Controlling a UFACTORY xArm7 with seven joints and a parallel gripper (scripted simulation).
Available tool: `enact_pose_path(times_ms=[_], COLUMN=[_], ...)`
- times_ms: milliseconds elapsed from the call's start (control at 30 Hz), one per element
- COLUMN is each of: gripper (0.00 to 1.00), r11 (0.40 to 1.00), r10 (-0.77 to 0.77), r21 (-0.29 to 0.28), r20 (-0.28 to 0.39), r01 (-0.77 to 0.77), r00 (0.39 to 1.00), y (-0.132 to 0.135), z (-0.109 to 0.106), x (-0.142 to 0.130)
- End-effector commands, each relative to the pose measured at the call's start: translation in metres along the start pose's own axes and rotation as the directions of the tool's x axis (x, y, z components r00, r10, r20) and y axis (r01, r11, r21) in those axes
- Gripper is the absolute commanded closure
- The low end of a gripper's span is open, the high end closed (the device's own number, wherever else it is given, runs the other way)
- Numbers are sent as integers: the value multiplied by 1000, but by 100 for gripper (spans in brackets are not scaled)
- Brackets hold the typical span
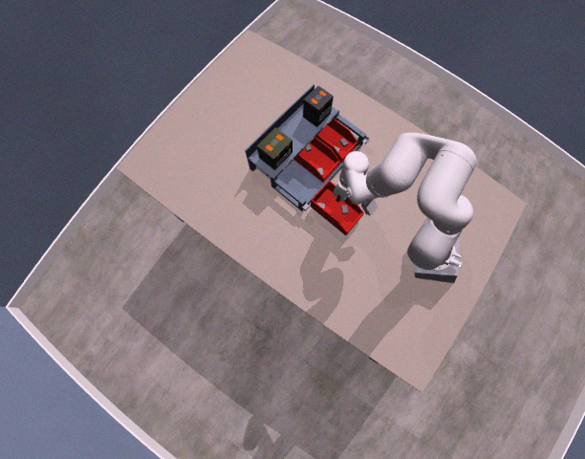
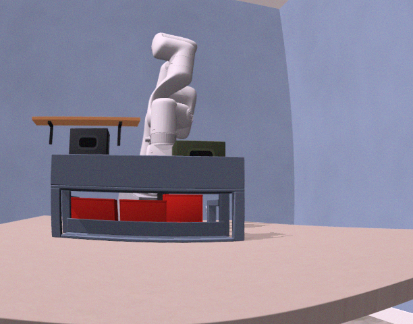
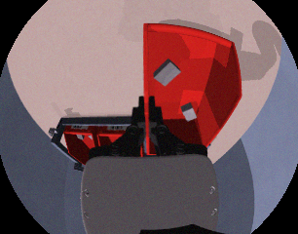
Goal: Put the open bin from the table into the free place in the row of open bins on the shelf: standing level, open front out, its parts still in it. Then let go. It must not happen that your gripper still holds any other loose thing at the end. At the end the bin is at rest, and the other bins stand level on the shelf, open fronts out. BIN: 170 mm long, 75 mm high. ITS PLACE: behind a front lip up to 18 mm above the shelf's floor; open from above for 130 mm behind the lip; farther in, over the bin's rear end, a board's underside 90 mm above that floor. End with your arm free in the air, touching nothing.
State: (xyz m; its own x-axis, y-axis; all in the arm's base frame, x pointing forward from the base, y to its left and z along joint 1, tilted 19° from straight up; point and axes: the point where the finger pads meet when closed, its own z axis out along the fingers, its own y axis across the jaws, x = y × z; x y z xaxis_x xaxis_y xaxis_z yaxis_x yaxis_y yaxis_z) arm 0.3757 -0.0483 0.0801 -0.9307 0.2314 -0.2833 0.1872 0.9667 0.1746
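The red bin (image 1: 332, 212) (image 2: 183, 208) (image 3: 198, 54) is just in front of the grey shelf (image 1: 296, 180) (image 2: 147, 171), near the free place at the row's end. Its back faces the shelf; it looks about level, and its height above the table is hard to tell. A larger grey part (image 1: 344, 209) (image 3: 167, 72) and a smaller one (image 1: 321, 205) (image 3: 189, 112) lie in it. My gripper (image 1: 340, 195) (image 3: 146, 104) is shut on one side wall of the bin, which runs between the fingers in the wrist view. The arm partly hides that wall in the top view.
Two other red bins stand in the row, a middle one (image 1: 314, 157) (image 2: 142, 210) beside the free place and an end one (image 1: 336, 132) (image 2: 94, 209). A dark box (image 1: 317, 107) (image 2: 70, 141) and a green box (image 1: 274, 145) (image 2: 200, 147) stand on the shelf's upper board behind.
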Motion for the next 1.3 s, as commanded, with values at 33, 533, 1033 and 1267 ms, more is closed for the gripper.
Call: enact_pose_path(times_ms=[33, 533, 1033, 1267], gripper=[100, 100, 100, 100], r11=[1000, 1000, 1000, 1000], r10=[0, 0, 0, 0], r21=[-1, -1, -1, -1], r20=[3, 3, 3, 3], r01=[0, 0, 0, 0], r00=[1000, 1000, 1000, 1000], y=[0, 0, 0, 0], z=[4, 12, 22, 25], x=[2, 7, 13, 15])
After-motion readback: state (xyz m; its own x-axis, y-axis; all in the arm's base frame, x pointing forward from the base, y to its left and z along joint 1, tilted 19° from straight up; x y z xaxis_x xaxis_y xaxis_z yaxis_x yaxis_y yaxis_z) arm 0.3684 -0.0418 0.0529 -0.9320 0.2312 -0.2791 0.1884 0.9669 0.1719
